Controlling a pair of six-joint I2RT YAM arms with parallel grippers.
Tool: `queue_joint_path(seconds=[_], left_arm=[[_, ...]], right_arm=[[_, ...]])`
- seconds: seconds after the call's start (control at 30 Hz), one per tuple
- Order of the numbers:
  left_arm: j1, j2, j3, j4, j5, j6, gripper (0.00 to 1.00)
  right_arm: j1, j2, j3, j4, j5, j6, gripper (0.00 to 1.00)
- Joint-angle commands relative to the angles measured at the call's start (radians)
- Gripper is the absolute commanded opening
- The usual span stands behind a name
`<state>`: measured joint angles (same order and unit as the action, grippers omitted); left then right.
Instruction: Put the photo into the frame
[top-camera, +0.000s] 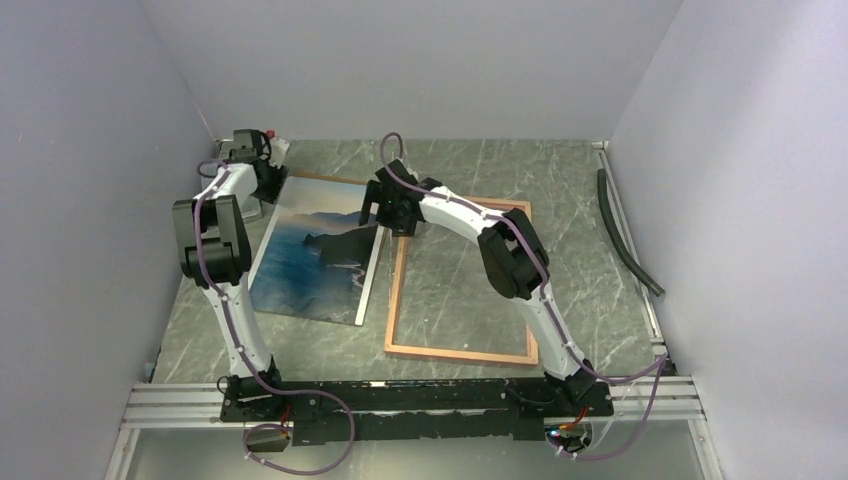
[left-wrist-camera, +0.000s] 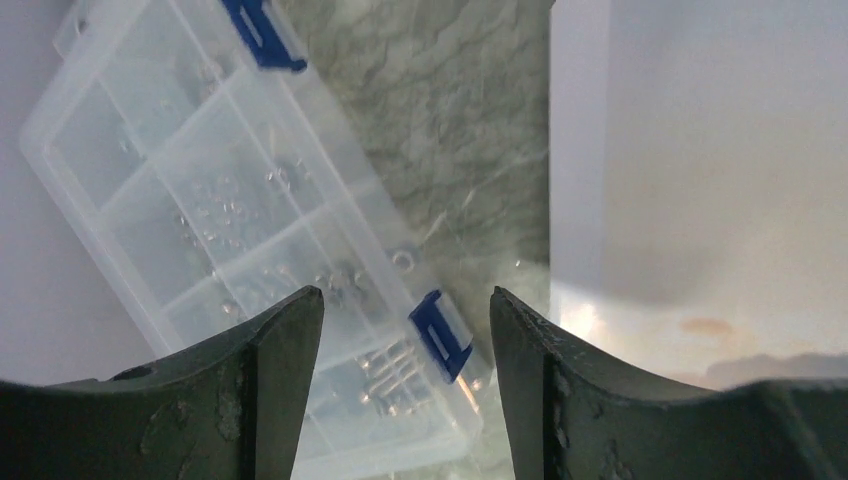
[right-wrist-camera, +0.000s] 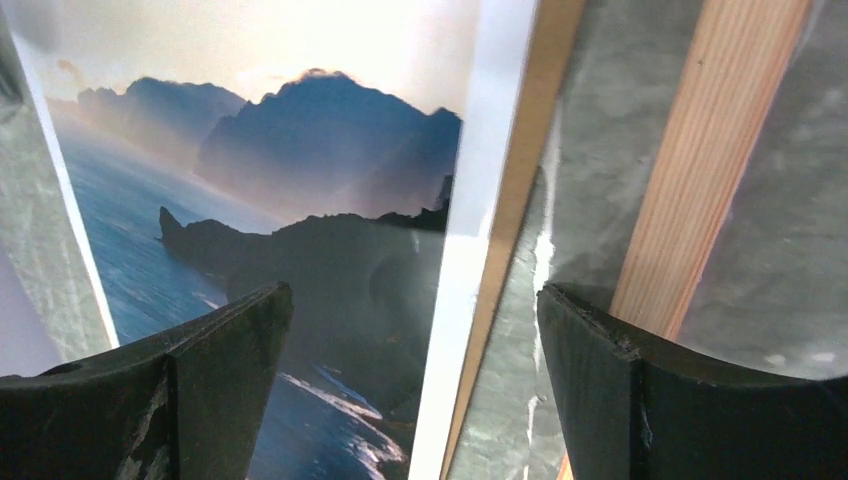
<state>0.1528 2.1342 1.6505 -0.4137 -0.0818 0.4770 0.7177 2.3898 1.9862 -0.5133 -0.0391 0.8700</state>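
Hovering over photo (right-wrist-camera: 300, 250) edge, right gripper (right-wrist-camera: 410, 300) spread wide, frame (right-wrist-camera: 690, 200) beside

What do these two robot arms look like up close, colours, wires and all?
The left arm and right arm are alike: slim white links joined by bulky black joint housings, with a thin purple cable running along each. The left gripper and right gripper each end in two dark, curved fingers, scuffed with pale scratches.

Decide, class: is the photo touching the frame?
Apart. The right wrist view shows a strip of marble table between the photo and the frame.
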Motion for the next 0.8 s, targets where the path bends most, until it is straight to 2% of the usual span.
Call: queue_joint_path(seconds=[0.0,0.17,0.33,0.53,0.67,0.77], left_arm=[[-0.072,0.019,0.000,0.159,-0.090,0.077,0.67],[-0.112,0.051,0.014,0.238,-0.164,0.131,0.67],[-0.113,0.093,0.005,0.250,-0.217,0.184,0.66],[-0.108,0.110,-0.008,0.300,-0.293,0.177,0.66],[-0.099,0.107,0.009,0.335,-0.311,0.160,0.66],[-0.100,0.130,0.037,0.282,-0.291,0.140,0.67]], right_arm=[[-0.042,-0.029,-0.113,-0.035,0.043,0.001,0.98],[-0.041,-0.042,-0.138,-0.004,-0.013,0.013,0.97],[-0.043,-0.036,-0.129,0.019,-0.063,0.037,0.97],[-0.030,-0.007,-0.042,-0.006,-0.073,0.040,0.97],[-0.022,-0.014,-0.065,0.011,-0.074,0.048,0.97],[-0.020,-0.016,-0.082,0.020,-0.083,0.062,0.97]])
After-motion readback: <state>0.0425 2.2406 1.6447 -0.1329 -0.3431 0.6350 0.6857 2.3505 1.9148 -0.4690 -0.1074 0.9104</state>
